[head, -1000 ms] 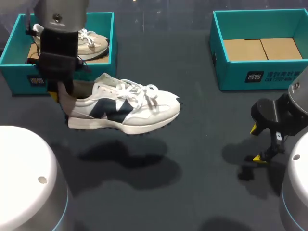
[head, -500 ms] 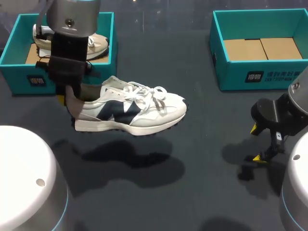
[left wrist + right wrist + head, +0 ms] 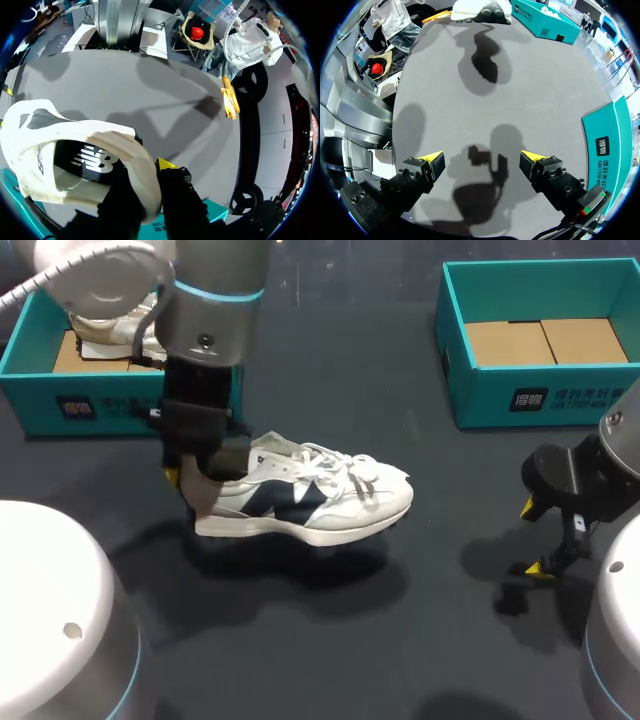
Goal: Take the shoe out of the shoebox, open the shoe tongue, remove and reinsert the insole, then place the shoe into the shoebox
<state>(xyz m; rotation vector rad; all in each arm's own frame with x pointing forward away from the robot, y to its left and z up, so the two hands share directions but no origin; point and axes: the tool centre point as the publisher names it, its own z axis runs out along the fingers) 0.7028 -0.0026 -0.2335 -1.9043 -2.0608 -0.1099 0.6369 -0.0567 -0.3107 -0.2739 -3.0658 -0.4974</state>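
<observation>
1. Shoebox walls frame the upper left of the head view: the left shoebox (image 3: pixel 40 405) holds a second shoe (image 3: pixel 105 325), partly hidden behind the left arm.
2. Just right of it, the left fingers (image 3: pixel 188 480) are pinched on the heel collar of the shoe (image 3: pixel 320 505), one inside the opening and one outside, as the left wrist view shows (image 3: pixel 150 170).
3. The shoe hangs out of the box at centre-left, toe pointing right, sole level and well above the tabletop. It does not touch the tabletop (image 3: pixel 430 640) yet.
4. To do this step well, I judge the sole should land flat before the heel is let go, laces up, so that the tongue can be reached from above. A tilted drop could roll the shoe onto its side.
5. At upper right, the right shoebox (image 3: pixel 480 400) holds only cardboard (image 3: pixel 545 340), no shoe.
6. At lower right, the right fingers (image 3: pixel 534 538) are spread wide and hold nothing, hanging over bare tabletop well apart from the shoe.
</observation>
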